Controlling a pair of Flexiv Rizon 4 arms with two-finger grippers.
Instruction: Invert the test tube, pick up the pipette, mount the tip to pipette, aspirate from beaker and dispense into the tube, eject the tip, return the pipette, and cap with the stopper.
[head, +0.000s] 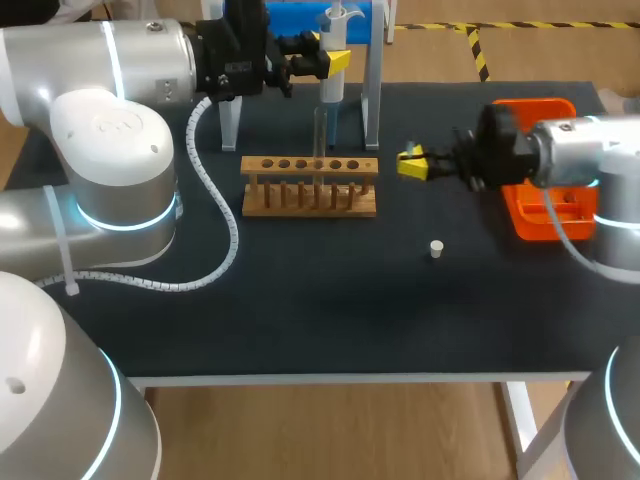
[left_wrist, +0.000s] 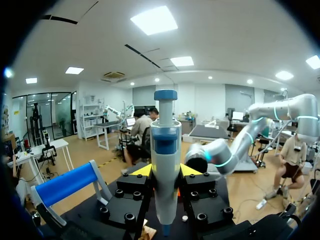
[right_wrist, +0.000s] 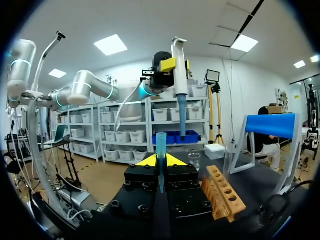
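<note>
Our left gripper (left_wrist: 165, 172) is clamped on the pipette (left_wrist: 165, 150), a finger pressing each side of its barrel, so the jaws stand only as far apart as the barrel is wide. The pipette hangs upright with its blue plunger cap on top and its lower end pointing down at the table (head: 300, 320). In the head view this gripper sits high at the back, just in front of the blue-topped stand (head: 295, 18). The pipette's lower end is above the wooden test tube rack (head: 310, 186). Something clear and slender, probably the test tube (head: 320, 135), stands upright in the rack's back row, though the view is too faint to be sure. Our right gripper (right_wrist: 160, 160) is pinched nearly closed on a blue pipette tip (right_wrist: 161, 142), which stands upright between the yellow fingertips. It hovers to the right of the rack and well apart from the pipette. The beaker (right_wrist: 194, 160) stands ahead of it, near the rack's far end. The white stopper (head: 436, 249) lies on the table in front of the right gripper, and an orange box (head: 530, 215) sits under the right arm.
</note>
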